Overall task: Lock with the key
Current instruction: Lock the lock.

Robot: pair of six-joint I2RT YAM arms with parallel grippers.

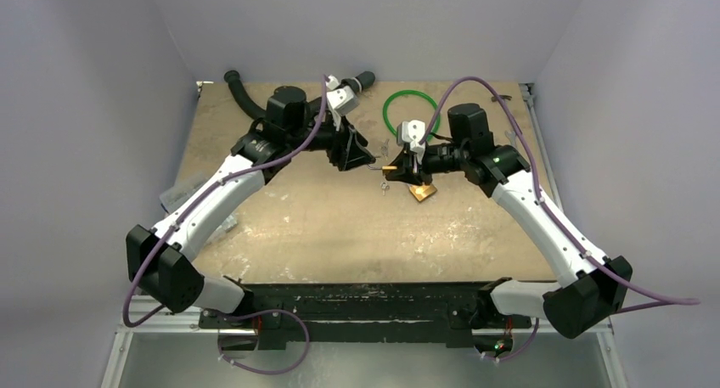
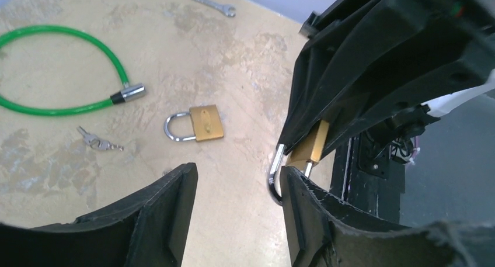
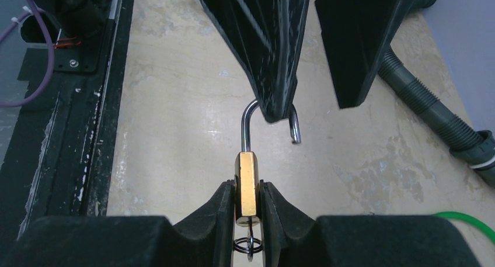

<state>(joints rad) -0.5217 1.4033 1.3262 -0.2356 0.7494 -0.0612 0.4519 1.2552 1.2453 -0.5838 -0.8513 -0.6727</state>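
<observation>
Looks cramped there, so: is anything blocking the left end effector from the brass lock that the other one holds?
Nothing visible does. One finger of the left end effector is right at the open shackle of the lock, gripped by the right end effector. A second padlock lies aside.

A worn tabletop boxed in by plain pale walls.
The table (image 1: 340, 235) has a beige, mottled, scuffed surface; flat lavender-grey walls (image 1: 93, 82) rise close on its left, back and right. A black rail (image 1: 357, 299) runs along the near edge, with a grey metal-framed panel (image 1: 382, 362) below it. The light is even and soft, shadows faint.
</observation>
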